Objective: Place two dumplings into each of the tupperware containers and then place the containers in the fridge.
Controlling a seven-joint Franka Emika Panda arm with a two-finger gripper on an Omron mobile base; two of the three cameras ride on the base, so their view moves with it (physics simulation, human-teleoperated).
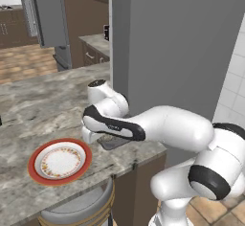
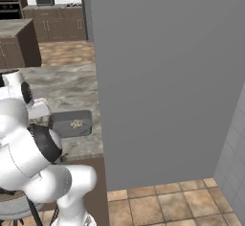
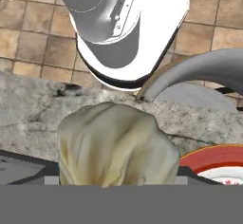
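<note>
From the left base view, the white arm reaches low over the marble counter (image 1: 28,105), its hand beside a dark-grey tupperware container (image 1: 114,143) at the counter's edge. A red-rimmed plate (image 1: 60,163) lies beside it, and the grey fridge (image 1: 167,43) stands behind.

In the right base view, the container (image 2: 71,123) lies on the counter close to the fridge (image 2: 162,76) with one dumpling (image 2: 76,123) inside.

In the hand view, a dumpling (image 3: 116,144) sits between the jaws, which stand wide around it; whether they grip it I cannot tell. The plate's (image 3: 216,160) rim shows to the right.
</note>
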